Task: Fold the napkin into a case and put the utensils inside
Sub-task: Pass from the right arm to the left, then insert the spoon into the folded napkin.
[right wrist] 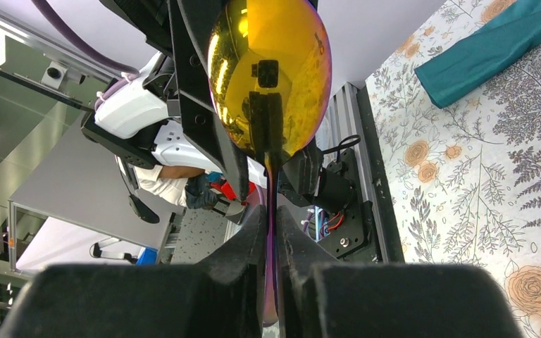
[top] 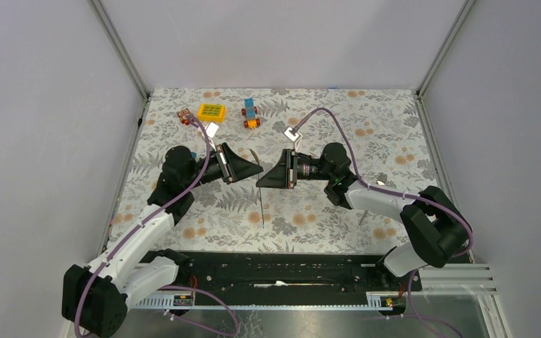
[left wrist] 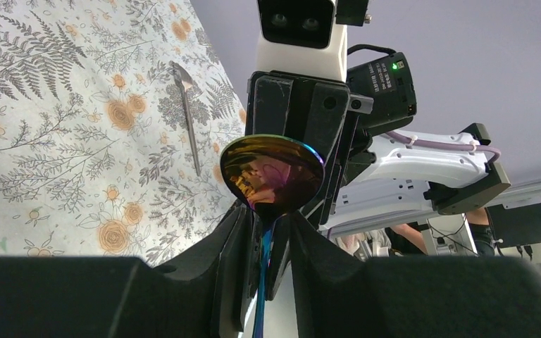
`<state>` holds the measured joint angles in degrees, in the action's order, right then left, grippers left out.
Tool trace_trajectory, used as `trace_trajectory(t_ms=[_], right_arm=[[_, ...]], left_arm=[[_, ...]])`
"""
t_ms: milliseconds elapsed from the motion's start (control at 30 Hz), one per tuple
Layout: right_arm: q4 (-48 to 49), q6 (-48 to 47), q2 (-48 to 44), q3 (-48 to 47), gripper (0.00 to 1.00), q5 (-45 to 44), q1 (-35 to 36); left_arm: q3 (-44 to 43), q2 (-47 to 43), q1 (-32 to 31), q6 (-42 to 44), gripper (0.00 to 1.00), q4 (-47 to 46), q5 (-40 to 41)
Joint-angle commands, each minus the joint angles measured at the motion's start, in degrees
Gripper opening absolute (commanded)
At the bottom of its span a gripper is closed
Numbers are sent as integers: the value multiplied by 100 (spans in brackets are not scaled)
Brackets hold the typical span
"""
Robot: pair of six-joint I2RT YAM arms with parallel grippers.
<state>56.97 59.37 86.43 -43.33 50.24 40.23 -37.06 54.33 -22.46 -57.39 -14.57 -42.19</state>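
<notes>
Top view: left gripper (top: 257, 170) and right gripper (top: 260, 182) meet tip to tip at centre of the floral bench (top: 338, 141), with the spoon (top: 253, 156) between them, head sticking out toward 12 o'clock. The spoon's thin handle sticks out at 6 o'clock of the grippers. Toy blocks (top: 211, 111) sit at 11 o'clock by the far edge. Left wrist view: the spoon's round gold-purple head is dead centre and its purple-blue handle runs down to 6 o'clock between the left gripper's fingers (left wrist: 232, 239). These flank the handle closely, but whether they actually pinch it I cannot tell from this angle. A silvery utensil is at 10 o'clock on the bench, and the right gripper's black body is right behind the spoon head. Right wrist view: the golden spoon head is at 12 o'clock, and the handle drops straight into the right gripper, whose fingers (right wrist: 243, 246) are clenched tight on it. The napkin (right wrist: 493, 49), teal and folded narrow, lies on the bench at 1 o'clock, well apart from the spoon.
</notes>
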Motion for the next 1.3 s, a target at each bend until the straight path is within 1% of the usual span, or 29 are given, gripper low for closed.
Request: trace_trajectory(t_ms=[0,67,133,200,300,333,400,433,467,500,533,567,600,633,667,700,767,833,900,933,1000,1067,1133,1267], right_arm=[[464,11,53,-274,0,79,86],[609,110,86,-285,0,78,92],[694,188,137,-326,0,98,91],[732,230,181,-363,0,124,93],[783,250,239,-408,0,135,102],[738,221,240,-412,0,136,107],[489,78,211,-386,0,87,117],[294,-48,170,-362,4,38,119],[-103,-266,97,-345,13,-46,113],[-721,-565,-9,-362,27,-192,96],[-1401,-989,-156,-408,38,-416,85],[-2233,-1462,-312,-473,46,-831,75],[-2946,-1880,-499,-531,54,-1212,57],[-3668,-2261,-646,-589,61,-1633,43],[-4306,-2597,-765,-665,65,-1971,20],[-4822,-2921,-836,-740,66,-2234,11],[-5523,-3368,-924,-779,67,-2521,3],[-5785,-3576,-992,-633,67,-2487,4],[-5793,-3618,-1023,-411,67,-2296,5],[-5783,-3615,-1028,-317,68,-2181,3],[-5755,-3565,-1046,-110,68,-2012,3],[-5429,-3446,-1089,145,68,-1876,3],[-5228,-3361,-1093,353,68,-1784,3],[-4964,-3257,-1085,550,68,-1579,3]], left_arm=[[-268,-150,-4,192,31,-3,63],[-244,-169,-9,221,35,68,47],[-240,-183,-4,243,35,119,31],[-248,-198,-4,248,30,131,28],[-355,-198,-4,386,17,327,88],[-432,-193,-4,486,12,490,137],[-719,-177,-4,937,4,1131,389],[-922,-184,-4,1241,0,1560,580],[-1155,-187,-4,1760,0,2009,829],[-1440,-167,-4,2199,0,2566,1179],[-1734,-115,-4,2664,0,3112,1560],[-2044,-46,-4,3158,0,3582,2045],[-2359,51,-4,3589,0,4060,2360],[-2676,193,-4,3937,0,4520,2985],[-2965,316,-4,4263,0,4895,3525],[-3190,422,0,4549,0,5119,4034],[-3161,583,16,5096,0,5152,5218],[-2883,770,61,5709,0,4771,6047],[-2693,1079,352,6225,0,4260,6370],[-2753,1289,626,6328,0,4147,6275],[-2971,1782,1224,6468,0,3985,5724],[-3161,2279,1637,6686,0,3835,5322],[-3405,2810,1770,6953,0,3795,5340],[-3489,3468,2092,7133,0,3205,5103]])
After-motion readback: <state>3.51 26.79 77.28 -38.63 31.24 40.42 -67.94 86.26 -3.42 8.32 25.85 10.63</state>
